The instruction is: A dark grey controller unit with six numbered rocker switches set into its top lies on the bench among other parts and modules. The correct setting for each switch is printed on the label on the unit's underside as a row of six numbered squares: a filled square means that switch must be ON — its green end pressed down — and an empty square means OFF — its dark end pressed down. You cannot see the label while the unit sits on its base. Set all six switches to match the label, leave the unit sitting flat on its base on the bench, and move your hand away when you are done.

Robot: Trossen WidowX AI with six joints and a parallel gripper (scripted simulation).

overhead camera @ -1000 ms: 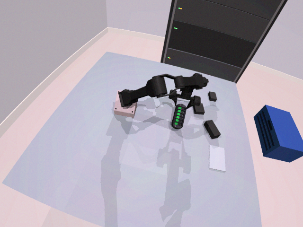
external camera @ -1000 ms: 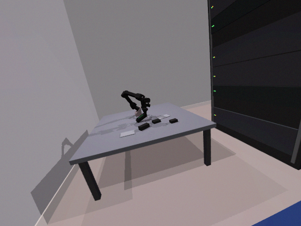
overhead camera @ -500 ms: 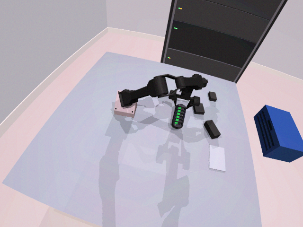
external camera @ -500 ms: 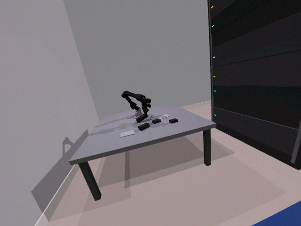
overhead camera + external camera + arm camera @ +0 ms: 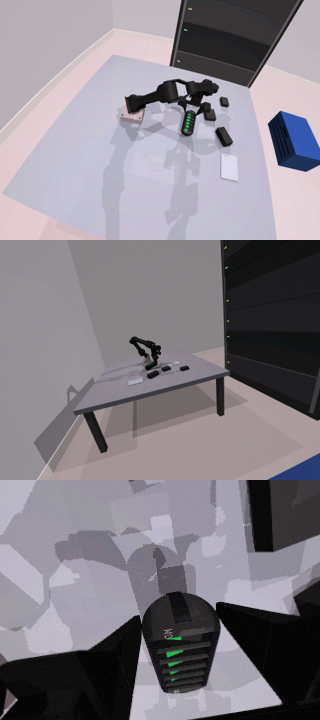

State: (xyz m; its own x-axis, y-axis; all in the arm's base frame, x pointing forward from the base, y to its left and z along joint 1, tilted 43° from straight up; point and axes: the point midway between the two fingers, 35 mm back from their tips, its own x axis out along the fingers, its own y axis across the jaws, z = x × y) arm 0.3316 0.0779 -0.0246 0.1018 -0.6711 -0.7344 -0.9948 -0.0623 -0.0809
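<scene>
On the left of the top view, my arm rises by a pink block [image 5: 131, 117] [image 5: 146, 359]. Next, my gripper [image 5: 191, 113] [image 5: 155, 364] [image 5: 178, 613] has its fingers closed on one end of the controller [image 5: 191, 122] [image 5: 150, 366] [image 5: 182, 625], which tilts over the bench [image 5: 77, 155] [image 5: 165, 392], green switch ends showing. Farther right lie three black blocks [image 5: 224, 136] [image 5: 153, 374] and a white card [image 5: 229, 167] [image 5: 135, 381], then a blue box [image 5: 299, 139].

Blk arm [image 5: 149, 98] [image 5: 142, 341], cyl. joints, wedge-shaped blk fingertips.
</scene>
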